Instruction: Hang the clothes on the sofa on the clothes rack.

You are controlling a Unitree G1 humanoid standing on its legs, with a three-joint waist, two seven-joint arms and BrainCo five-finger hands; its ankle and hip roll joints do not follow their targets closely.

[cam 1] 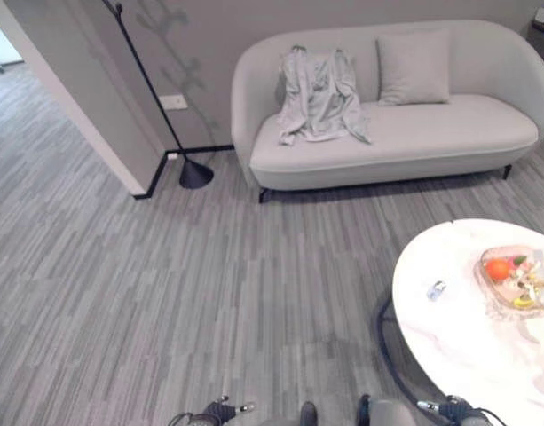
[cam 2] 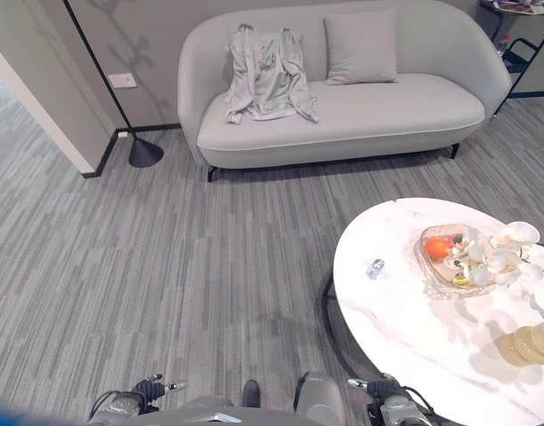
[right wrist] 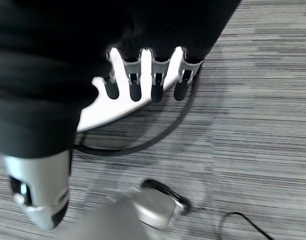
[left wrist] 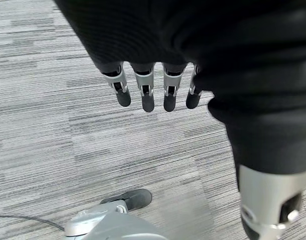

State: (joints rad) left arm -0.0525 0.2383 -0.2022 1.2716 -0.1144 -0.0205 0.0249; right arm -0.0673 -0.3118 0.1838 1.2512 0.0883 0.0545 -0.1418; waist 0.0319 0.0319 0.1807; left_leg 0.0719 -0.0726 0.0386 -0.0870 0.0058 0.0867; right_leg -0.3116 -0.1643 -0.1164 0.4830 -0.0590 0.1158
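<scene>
Both hands are hanging empty at the bottom edge while the garment is waiting on the sofa.

In the wrist views the left hand and the right hand are dangling over grey striped carpet, fingers straight, slightly spread, holding nothing. The round white marble table is sitting at lower right. The pale grey shirt is lying draped over the back and seat of the light grey curved sofa at upper centre, beside a grey square cushion. The black slanting clothes rack pole is standing at upper left. The approach could probably clip the table, and a loose grasp might drop the shirt.
</scene>
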